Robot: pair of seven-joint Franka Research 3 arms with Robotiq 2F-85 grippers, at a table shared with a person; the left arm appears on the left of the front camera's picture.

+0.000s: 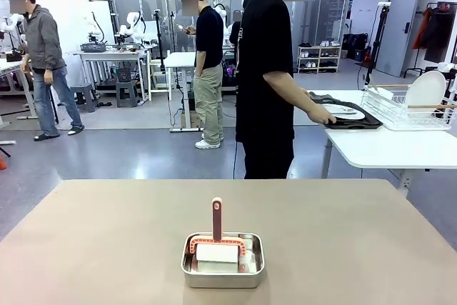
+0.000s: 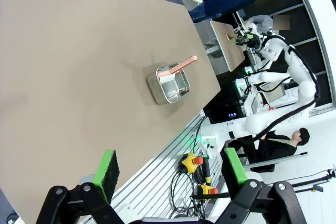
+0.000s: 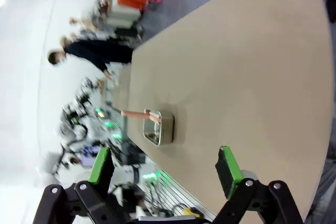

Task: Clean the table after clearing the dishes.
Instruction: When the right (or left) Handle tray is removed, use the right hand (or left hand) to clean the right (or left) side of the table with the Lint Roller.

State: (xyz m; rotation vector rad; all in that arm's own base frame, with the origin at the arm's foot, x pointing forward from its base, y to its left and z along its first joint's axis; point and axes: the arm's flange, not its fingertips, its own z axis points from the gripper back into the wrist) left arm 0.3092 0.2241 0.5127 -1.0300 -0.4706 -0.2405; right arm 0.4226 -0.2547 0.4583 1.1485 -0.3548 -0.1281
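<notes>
The left gripper (image 2: 169,167) and right gripper (image 3: 164,165) hang wide open above the table (image 1: 107,248), each well apart from the pan (image 1: 223,262) on it.

The person's hand (image 1: 320,114) hides the left end of the dark tray (image 1: 357,122).

Wearing, on the person (image 1: 265,83), a black short-sleeved tee and black trousers. Showing, on the left gripper (image 2: 170,170) and right gripper (image 3: 164,165), black links, silver screws and green pads (image 2: 107,172).
</notes>
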